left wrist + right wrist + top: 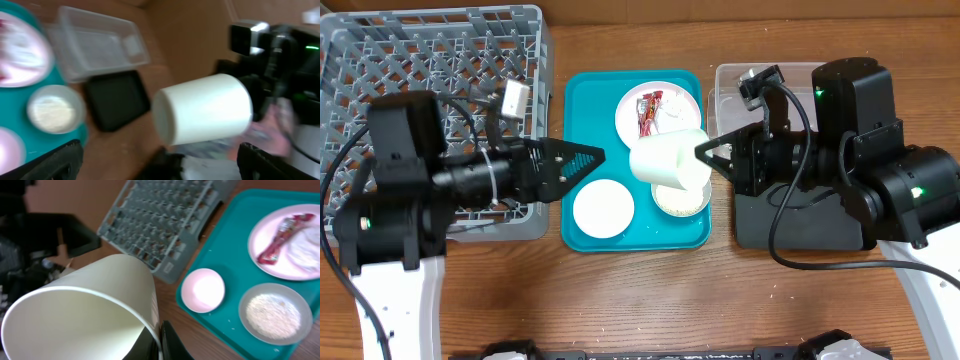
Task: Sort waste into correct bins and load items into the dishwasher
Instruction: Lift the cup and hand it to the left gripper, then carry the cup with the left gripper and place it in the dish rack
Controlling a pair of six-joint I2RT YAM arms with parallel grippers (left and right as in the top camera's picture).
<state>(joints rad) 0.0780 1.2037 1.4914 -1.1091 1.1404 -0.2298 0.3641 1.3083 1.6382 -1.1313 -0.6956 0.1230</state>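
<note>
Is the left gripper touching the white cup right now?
Apart. The overhead view shows bare teal tray between the left gripper and the white cup.

The surface (620,300) is brown wood with a fine grain running left to right, and it fills the overhead view from edge to edge. Light falls evenly from above, leaving only soft, short shadows on the wood. In both wrist views the same wood appears darker, reddish-brown and blurred.
</note>
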